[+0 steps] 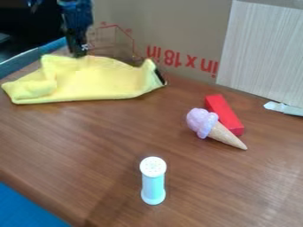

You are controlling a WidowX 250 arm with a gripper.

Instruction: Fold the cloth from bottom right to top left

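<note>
- Table (77, 146): bears it all, below the jaws.
- Yellow cloth (95, 82): meets jaws at far edge, spreads camera-side — looks part folded.
- Gripper (79, 55): probably there to place the fold; can't tell if jaws are wide, narrow or gripping.
- Shaker (153, 181), toy cone (207, 125), red block (225, 114): well apart from jaws — likely bystanders.

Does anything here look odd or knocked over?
Nothing looks spilled or broken. The yellow cloth is rumpled, its edges uneven. The toy ice cream lies on its side beside the red block, and the red print on the cardboard is upside down.
</note>
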